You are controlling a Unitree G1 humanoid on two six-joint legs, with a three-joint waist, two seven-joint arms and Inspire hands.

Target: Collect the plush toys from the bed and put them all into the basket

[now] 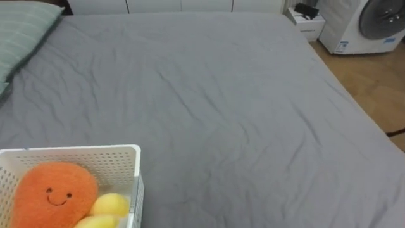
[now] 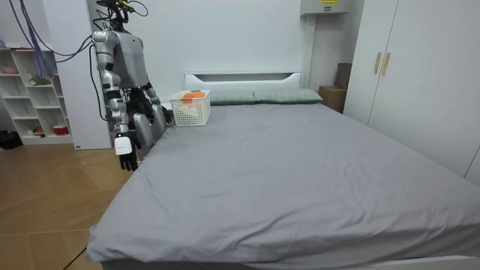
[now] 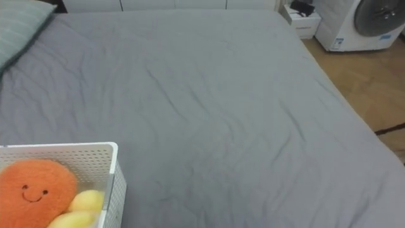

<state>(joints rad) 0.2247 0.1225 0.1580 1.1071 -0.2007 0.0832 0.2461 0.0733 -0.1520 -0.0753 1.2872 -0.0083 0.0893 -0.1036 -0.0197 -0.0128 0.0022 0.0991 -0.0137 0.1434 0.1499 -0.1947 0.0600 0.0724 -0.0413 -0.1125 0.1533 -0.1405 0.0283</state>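
A white perforated basket point(image 1: 69, 151) stands on the grey bed point(image 1: 221, 114) at my lower left. In it lie an orange round plush toy with a smiling face point(image 1: 54, 193) and yellow plush toys point(image 1: 109, 204). In the room view the basket point(image 2: 190, 109) sits near the bed's edge by the headboard, and I stand upright beside it on the room view's left. My right hand point(image 2: 125, 155) hangs at my side with relaxed fingers, holding nothing. My left hand point(image 2: 159, 115) is low by the bed's edge, close to the basket.
A green striped pillow point(image 1: 22, 28) lies at the far left. Beyond the bed's far side are a washing machine point(image 1: 370, 22), a small white stand point(image 1: 307, 24) and wooden floor point(image 1: 380, 82). A shelf unit point(image 2: 30, 97) stands behind me; wardrobes point(image 2: 420, 75) line the opposite wall.
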